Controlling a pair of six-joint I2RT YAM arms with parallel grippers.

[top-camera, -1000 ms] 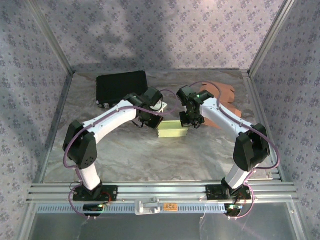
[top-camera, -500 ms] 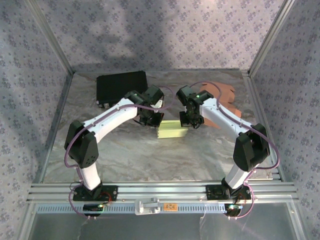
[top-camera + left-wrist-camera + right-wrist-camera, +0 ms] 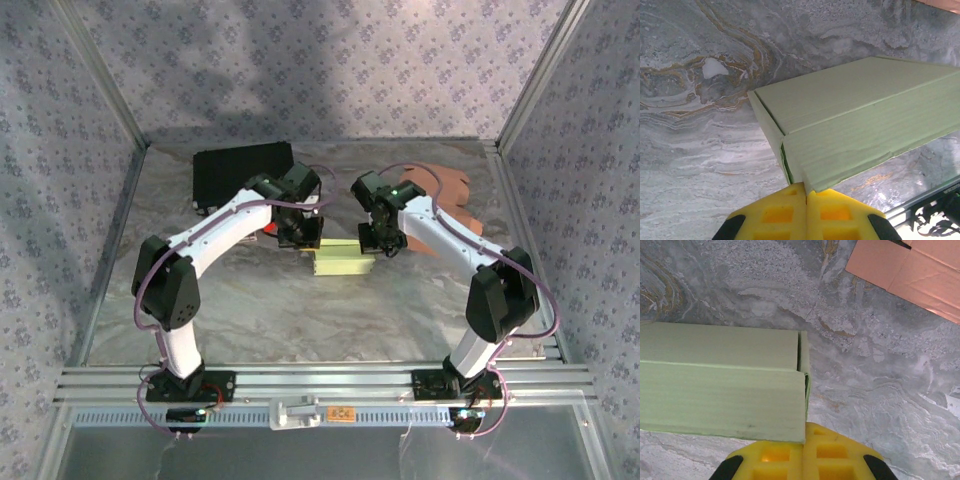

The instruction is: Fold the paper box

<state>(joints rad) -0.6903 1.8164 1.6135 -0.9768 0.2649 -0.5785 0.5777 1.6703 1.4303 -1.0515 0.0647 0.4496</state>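
box: the pale green paper box (image 3: 343,260) already looks mostly squared up, long and low, with a seam along its top and end flaps not quite flush.
where: about the middle of the tabletop (image 3: 300,310), a bit toward the far edge, lying crosswise between the two grippers.
handling: I'd guess it's very light and hollow, with thin card that creases or dents if squeezed. It'll probably skate on the smooth marbled surface when pushed from one side only.
where to hold: my pick is the short ends or a flap edge, never the middle of the top panel, and brace the opposite end.
left gripper: the left gripper (image 3: 806,187) has its yellow fingers pressed together on the thin card, tips right at the box's left end corner.
right gripper: the right gripper (image 3: 805,432) is the same, fingers closed on the card edge at the right end where the flap sticks out a little.
around it: a black case (image 3: 243,172) sits near the far left corner, and a flat brown cardboard sheet (image 3: 455,195) lies toward the far right.
hard to tell: how firmly the tips grip the card. The box's ends are covered by the arms in the top view, and its underside is hidden.
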